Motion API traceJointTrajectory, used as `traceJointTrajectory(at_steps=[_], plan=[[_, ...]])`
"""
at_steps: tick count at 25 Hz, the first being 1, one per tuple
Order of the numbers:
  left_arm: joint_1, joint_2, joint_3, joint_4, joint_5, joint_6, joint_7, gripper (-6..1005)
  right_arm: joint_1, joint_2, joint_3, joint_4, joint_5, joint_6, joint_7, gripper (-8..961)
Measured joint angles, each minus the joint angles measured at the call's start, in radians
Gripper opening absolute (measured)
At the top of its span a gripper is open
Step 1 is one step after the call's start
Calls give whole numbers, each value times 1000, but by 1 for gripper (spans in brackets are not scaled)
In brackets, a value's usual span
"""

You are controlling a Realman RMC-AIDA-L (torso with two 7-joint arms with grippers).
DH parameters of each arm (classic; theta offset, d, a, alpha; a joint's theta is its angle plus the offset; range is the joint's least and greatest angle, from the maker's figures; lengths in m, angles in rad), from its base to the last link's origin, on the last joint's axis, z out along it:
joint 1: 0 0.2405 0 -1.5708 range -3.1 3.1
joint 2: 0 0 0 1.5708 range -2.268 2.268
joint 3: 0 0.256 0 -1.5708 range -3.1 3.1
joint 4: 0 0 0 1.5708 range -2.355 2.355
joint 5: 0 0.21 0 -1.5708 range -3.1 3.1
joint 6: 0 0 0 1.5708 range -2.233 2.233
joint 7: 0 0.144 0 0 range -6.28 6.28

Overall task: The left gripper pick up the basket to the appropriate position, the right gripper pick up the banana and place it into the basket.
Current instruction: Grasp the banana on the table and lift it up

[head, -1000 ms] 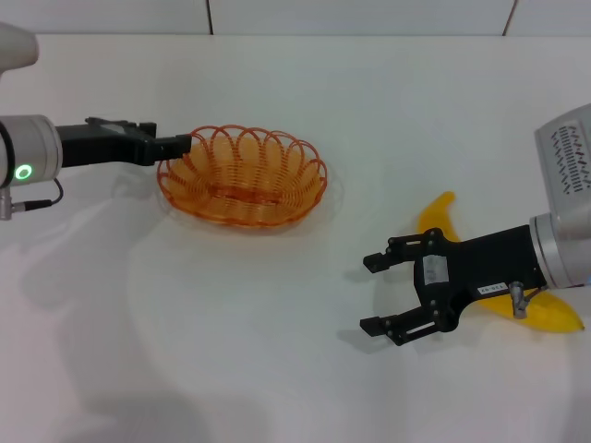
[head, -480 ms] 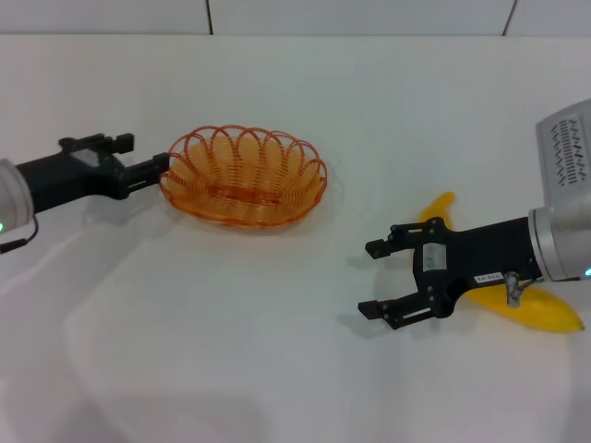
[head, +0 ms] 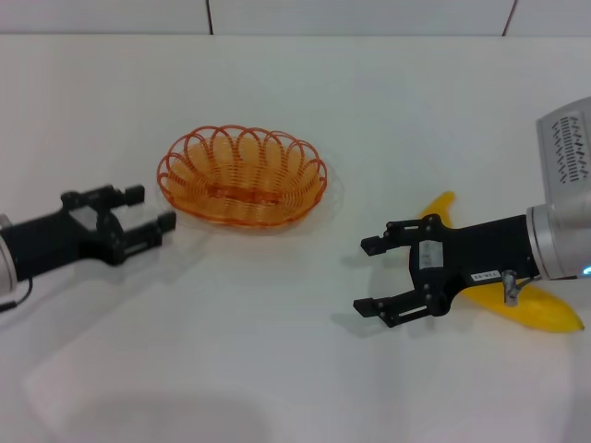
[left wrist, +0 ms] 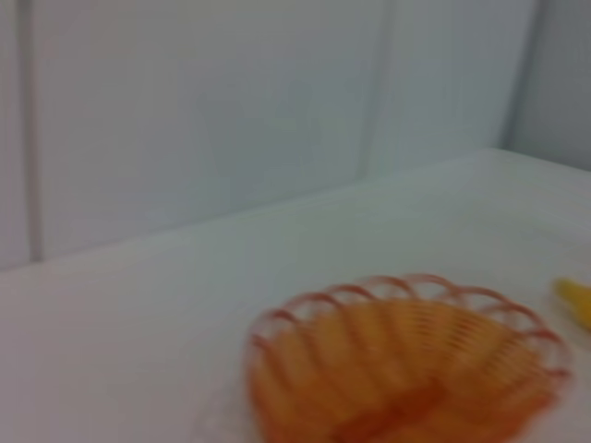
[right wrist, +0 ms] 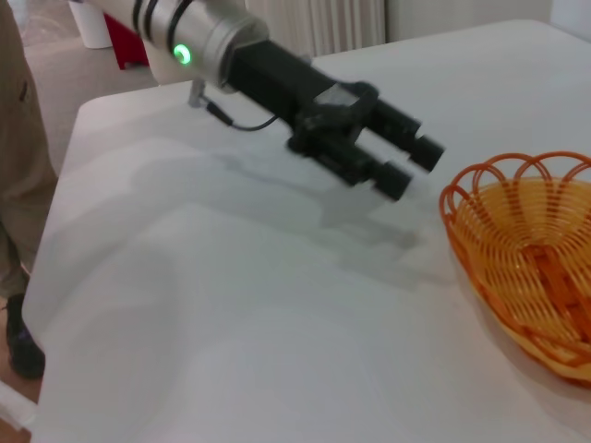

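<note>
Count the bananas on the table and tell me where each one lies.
1. The smooth yellow curved banana lies on the white table at the robot's right, partly hidden under the open black right gripper, apart from the orange-red wire basket.

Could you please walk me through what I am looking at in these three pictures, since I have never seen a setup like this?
This is a two-armed robot working at a white table. The wide picture comes from a camera on its head, looking down; the other two come from cameras on its wrists.

In the head view, the left gripper, a black two-fingered claw, is open and holds nothing; it sits near the basket without touching it. The basket is an empty orange wire bowl resting on the table.

The right gripper is also open and empty. It hovers in front of the yellow banana, which lies on the table partly hidden behind that arm.

The left wrist view shows the basket close up and a tip of the banana. The right wrist view looks across at the left gripper and the basket.
</note>
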Motion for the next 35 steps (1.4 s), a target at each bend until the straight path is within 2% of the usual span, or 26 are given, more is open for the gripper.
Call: traceJointTrajectory(at_steps=[8, 16, 20, 25, 30, 35], plan=[[70, -6, -6, -17, -9, 58, 103, 652, -2, 0, 0, -5, 2, -6, -1, 862], [63, -4, -9, -113, -112, 43, 245, 652, -4, 1, 8, -33, 43, 48, 19, 861], [53, -4, -7, -117, -116, 39, 246, 652, -30, 2, -4, -133, 33, 62, 82, 861], [32, -7, -1, -124, -116, 16, 248, 652, -109, 3, -15, -342, -29, 68, 214, 861], [12, -7, -6, -155, -117, 7, 262, 652, -163, 5, -70, -542, -199, 80, 401, 861], [2, -8, -1, -159, -117, -3, 264, 652, -153, 4, -133, -612, -375, 47, 563, 861]])
